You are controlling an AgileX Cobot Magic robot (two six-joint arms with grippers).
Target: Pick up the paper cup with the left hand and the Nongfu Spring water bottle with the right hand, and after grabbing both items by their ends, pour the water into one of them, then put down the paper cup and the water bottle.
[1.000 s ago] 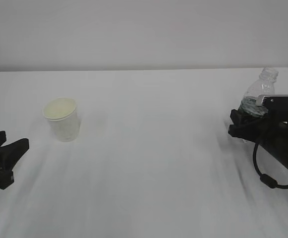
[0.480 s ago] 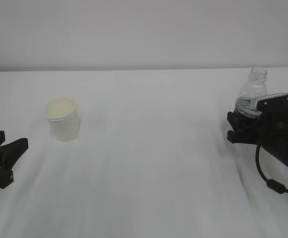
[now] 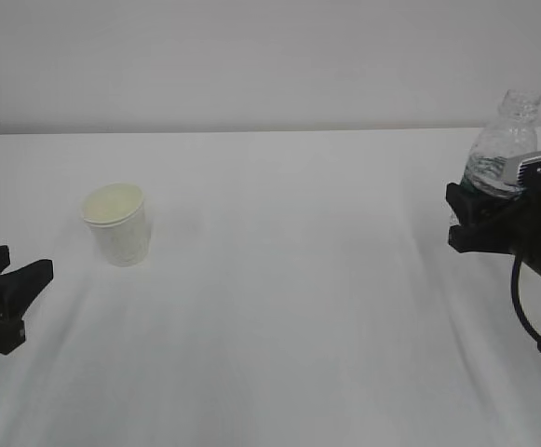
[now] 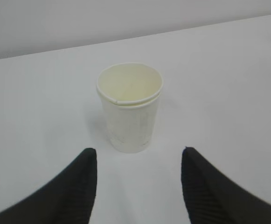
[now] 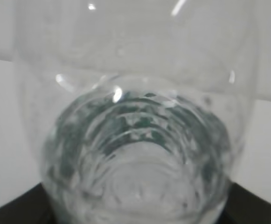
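Both hands: left hand (image 4: 139, 186) empty, right hand (image 3: 480, 223) gripping bottle (image 3: 503, 154).

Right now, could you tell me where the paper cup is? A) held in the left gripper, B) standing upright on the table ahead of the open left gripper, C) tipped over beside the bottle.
B: the paper cup stands upright, clear of the open left gripper.

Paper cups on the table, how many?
1. The paper cup stands upright on the table's left side, just ahead of the open left gripper, untouched. The rim shows a doubled edge, so a second nested cup cannot be ruled out.
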